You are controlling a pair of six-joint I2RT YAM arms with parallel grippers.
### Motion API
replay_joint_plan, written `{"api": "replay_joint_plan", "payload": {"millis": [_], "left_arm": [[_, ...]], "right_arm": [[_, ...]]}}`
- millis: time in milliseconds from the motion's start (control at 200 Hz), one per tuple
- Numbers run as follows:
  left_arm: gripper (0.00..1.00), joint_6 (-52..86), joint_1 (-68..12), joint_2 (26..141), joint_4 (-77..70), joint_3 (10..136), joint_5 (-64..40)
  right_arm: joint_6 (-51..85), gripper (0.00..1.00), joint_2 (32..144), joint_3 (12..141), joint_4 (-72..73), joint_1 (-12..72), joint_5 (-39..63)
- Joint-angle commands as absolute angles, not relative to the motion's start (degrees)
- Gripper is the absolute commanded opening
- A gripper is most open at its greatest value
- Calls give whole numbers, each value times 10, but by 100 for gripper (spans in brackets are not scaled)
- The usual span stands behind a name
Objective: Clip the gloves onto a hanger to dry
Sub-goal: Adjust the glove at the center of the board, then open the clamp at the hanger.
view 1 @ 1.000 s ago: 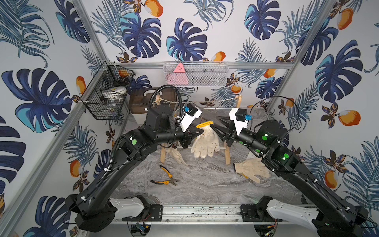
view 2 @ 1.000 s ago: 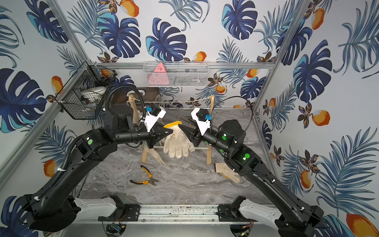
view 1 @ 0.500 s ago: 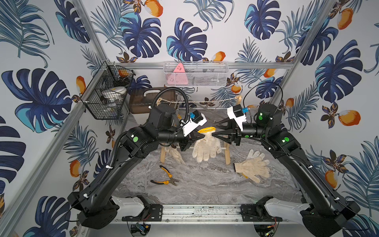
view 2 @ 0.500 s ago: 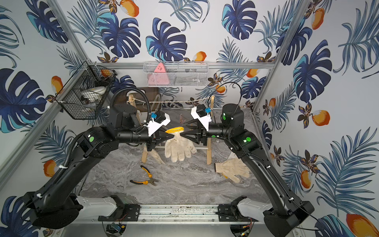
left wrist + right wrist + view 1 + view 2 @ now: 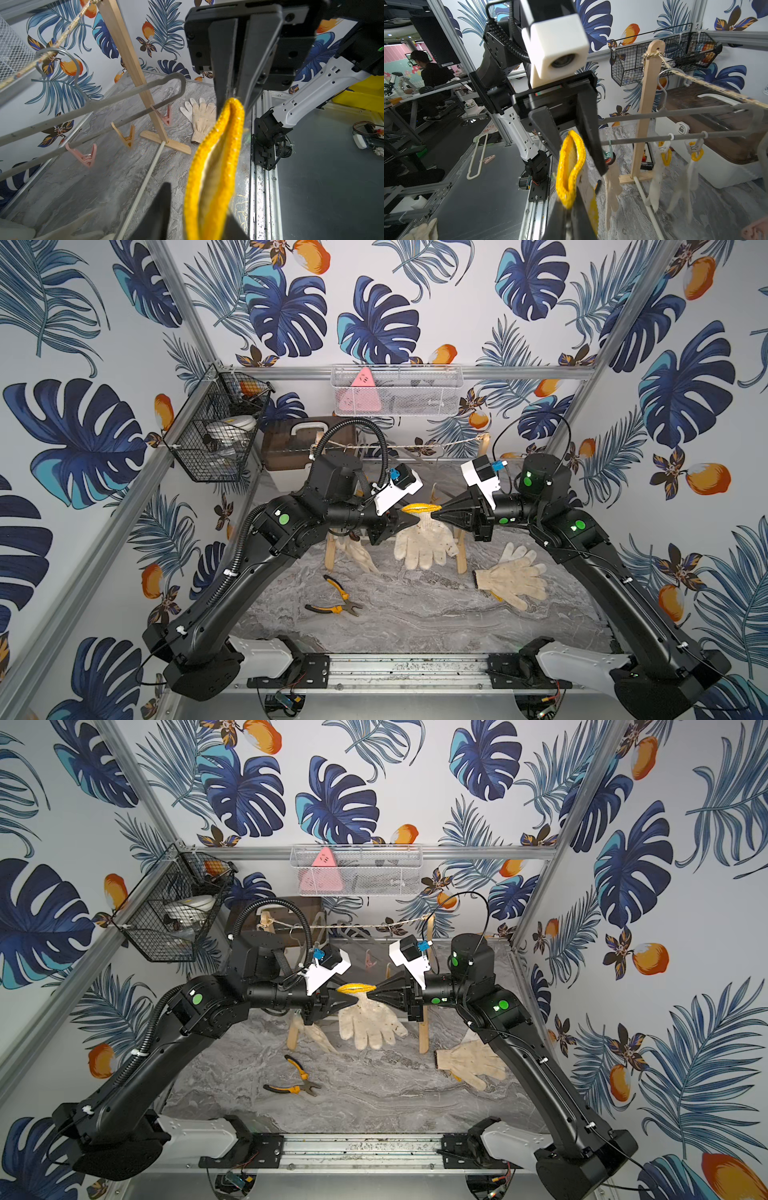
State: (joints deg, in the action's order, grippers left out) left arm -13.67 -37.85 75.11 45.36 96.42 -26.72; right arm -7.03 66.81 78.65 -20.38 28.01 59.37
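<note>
A cream glove (image 5: 424,545) (image 5: 365,1025) with a yellow cuff (image 5: 209,166) (image 5: 571,166) hangs in mid-air between both arms. My right gripper (image 5: 434,515) (image 5: 569,220) is shut on one end of the cuff. At the other end my left gripper (image 5: 409,519) (image 5: 197,224) is open, its jaws standing apart around the cuff. A second glove (image 5: 515,580) (image 5: 200,116) lies flat on the table at the right. The grey hanger (image 5: 124,93) (image 5: 685,136) hangs from a rope, with two gloves (image 5: 658,172) clipped on and pink clips (image 5: 83,154) free.
Wooden posts (image 5: 461,556) carry the rope (image 5: 436,443) across the back. Another glove (image 5: 357,553) dangles behind my left arm. Yellow-handled pliers (image 5: 336,605) lie on the marble table (image 5: 415,626). A black wire basket (image 5: 216,435), a white mesh basket (image 5: 395,393) and a brown box (image 5: 291,443) line the back.
My right gripper swung down level with the cuff and shut on its end. My left gripper, shut on the cuff before, has opened its jaws.
</note>
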Motion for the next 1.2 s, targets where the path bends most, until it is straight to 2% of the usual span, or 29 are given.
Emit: {"api": "replay_joint_plan", "payload": {"millis": [0, 75, 145, 260, 460, 690, 956, 1196], "left_arm": [[59, -91, -377, 761, 417, 960, -263], [62, -44, -378, 770, 393, 952, -242], [70, 13, -378, 779, 362, 939, -219], [75, 100, -381, 791, 330, 920, -167], [75, 204, -404, 802, 274, 888, -62], [75, 257, -452, 840, 246, 907, 24], [75, 274, -478, 890, 217, 939, 43], [75, 262, -478, 910, 218, 964, 65]], "right_arm": [[-108, 0, 656, 781, -265, 279, 536], [-120, 0, 642, 762, -301, 277, 498], [-112, 0, 621, 731, -309, 276, 473], [-87, 0, 587, 673, -315, 276, 422], [-22, 0, 525, 559, -293, 275, 312], [20, 0, 479, 484, -290, 267, 187], [84, 0, 421, 419, -265, 258, 113], [116, 0, 389, 404, -294, 252, -25]]}}
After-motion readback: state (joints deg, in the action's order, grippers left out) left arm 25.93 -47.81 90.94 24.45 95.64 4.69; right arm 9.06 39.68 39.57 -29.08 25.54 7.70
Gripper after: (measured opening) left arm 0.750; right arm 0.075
